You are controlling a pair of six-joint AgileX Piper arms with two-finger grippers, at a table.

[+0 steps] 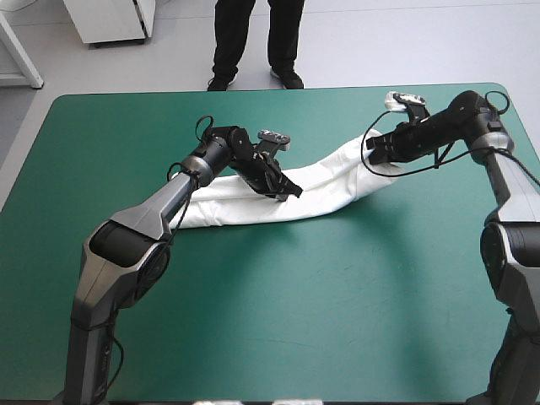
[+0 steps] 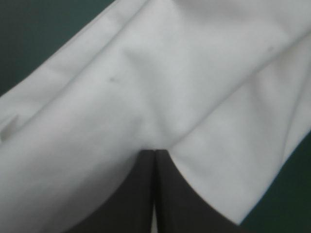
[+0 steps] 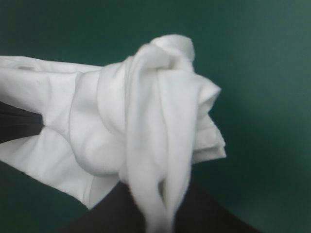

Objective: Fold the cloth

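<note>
Across the middle of the high view, my T-shirt (image 1: 337, 181) lies as one long, narrow white band on the bench (image 1: 337, 321), running from left of centre up toward the upper right of the frame. Its left stretch lies flat on the teal-green cover. Its right stretch rises toward my right tool (image 1: 377, 153), which has that end gathered up in the upper right of the frame. My left tool (image 1: 289, 191) reaches in from the left and sits on the band near its middle, close to the frame's centre, fingertips at the cloth. The two tools are well apart, with a dipping run of shirt between them.

Left wrist view: my left tool (image 2: 154, 156) is narrow. Its black fingers (image 2: 180, 204) meet in one pointed arch with only a thin pale line between them, pinched on the T-shirt (image 2: 170, 77). White cloth fills nearly everything ahead of the tool, with soft creases spreading away from the tip. The teal-green bench (image 2: 34, 34) shows past the cloth's edge on either side.

Right wrist view: my right tool (image 3: 156, 194) is likewise all but closed on the T-shirt (image 3: 146, 111). A bunched, twisted knot of white cloth stands right ahead of the fingers (image 3: 209, 221), and a strand of it drops between them, hiding the tips. More of the shirt trails off to one side of the tool as a flatter sheet. Behind the bunch is the teal-green bench (image 3: 262, 58); the bunch seems held clear of it, though I cannot tell how high
</note>
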